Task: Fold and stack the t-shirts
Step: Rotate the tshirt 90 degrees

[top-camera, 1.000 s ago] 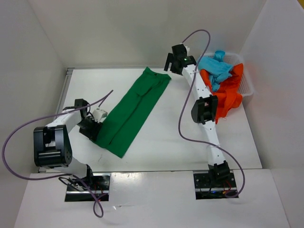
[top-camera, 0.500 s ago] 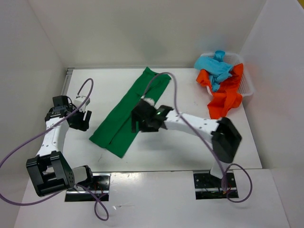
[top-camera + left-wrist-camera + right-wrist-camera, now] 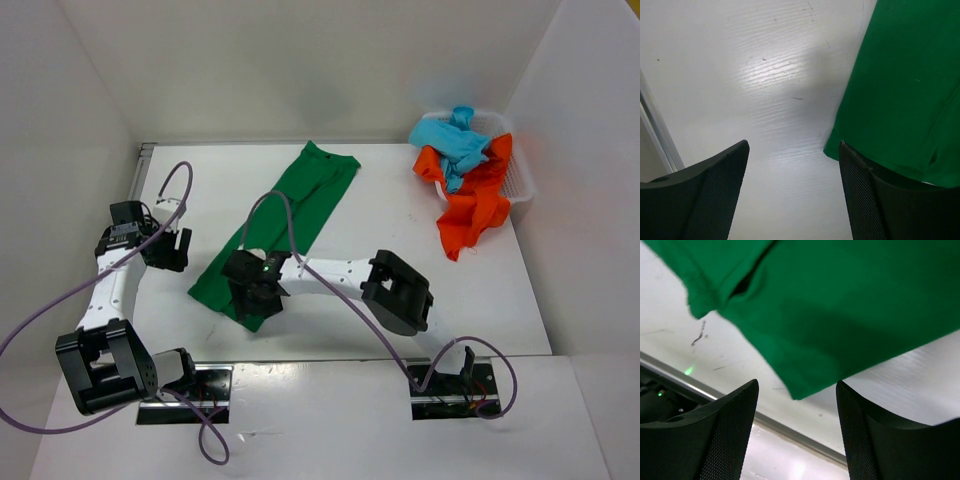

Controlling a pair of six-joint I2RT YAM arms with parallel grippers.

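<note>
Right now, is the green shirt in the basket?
No, the green shirt lies flat on the table, apart from the basket.

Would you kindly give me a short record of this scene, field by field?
green t-shirt: folded into a long strip, lying diagonally on the table
turquoise t-shirt: crumpled in the white basket
orange-red t-shirt: crumpled, spilling out of the basket onto the table
left fingers: open, empty, over bare table beside the strip's left edge
right fingers: open, at the strip's near corner
stack: not yet started
</note>
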